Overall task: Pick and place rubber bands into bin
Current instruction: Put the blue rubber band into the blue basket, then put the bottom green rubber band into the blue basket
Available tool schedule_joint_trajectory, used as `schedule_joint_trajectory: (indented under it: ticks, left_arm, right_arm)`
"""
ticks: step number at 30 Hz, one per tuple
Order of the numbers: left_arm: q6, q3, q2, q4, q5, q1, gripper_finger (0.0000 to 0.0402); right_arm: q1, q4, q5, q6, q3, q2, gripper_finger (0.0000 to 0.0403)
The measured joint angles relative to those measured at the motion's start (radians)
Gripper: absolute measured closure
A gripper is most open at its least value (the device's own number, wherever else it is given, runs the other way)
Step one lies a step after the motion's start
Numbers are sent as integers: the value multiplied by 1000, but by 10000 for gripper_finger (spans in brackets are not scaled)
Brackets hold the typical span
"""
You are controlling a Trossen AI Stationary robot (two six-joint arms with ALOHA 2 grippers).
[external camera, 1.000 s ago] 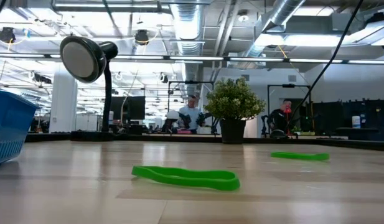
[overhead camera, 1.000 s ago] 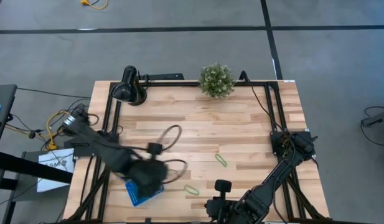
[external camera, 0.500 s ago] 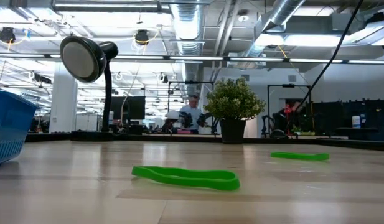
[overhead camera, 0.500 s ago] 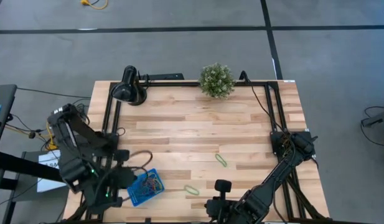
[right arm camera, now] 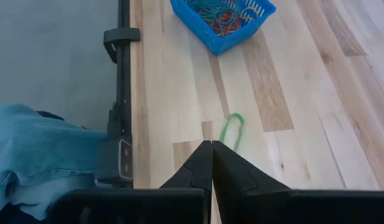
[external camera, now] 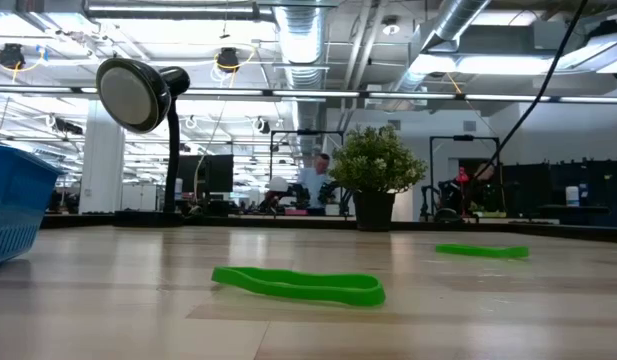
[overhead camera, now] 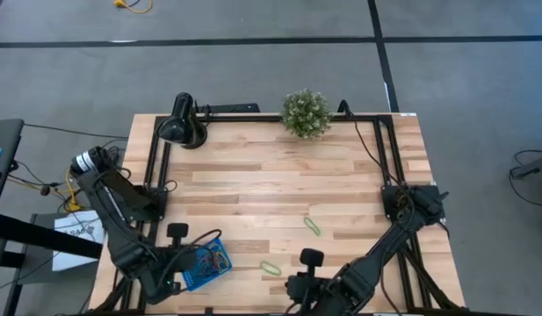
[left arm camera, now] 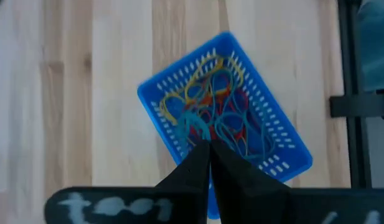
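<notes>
Left gripper (left arm camera: 208, 163) clenched, empty — above bin (overhead camera: 205, 263) at table's 7 o'clock, rubber bands (left arm camera: 213, 112) heaped inside. Right gripper (right arm camera: 211, 163) clenched, empty, 6 o'clock — green band (overhead camera: 270, 268) nearby.

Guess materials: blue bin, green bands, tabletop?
Bin: looks like moulded plastic, glossy bright blue, slotted lattice walls.
Green rubber bands: likely rubber, matte, lying limp and flattened.
Tabletop: wood, pale jointed strips with visible grain, satin finish.
</notes>
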Motion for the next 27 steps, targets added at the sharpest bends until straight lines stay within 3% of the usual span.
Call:
schedule_joint_trajectory:
  ticks: [9,15,27]
  left_arm:
    - [-115,-85,0,45,38,-1,401]
    - [-61,-116,-1,119,38,-1,398]
    - [-15,-126,14,180,11,3,325]
  right_arm:
    - [-22,-1,-2,0,0,0,403]
    - [-27,-1,-4,0,0,0,403]
    - [-27,-1,-4,0,0,0,403]
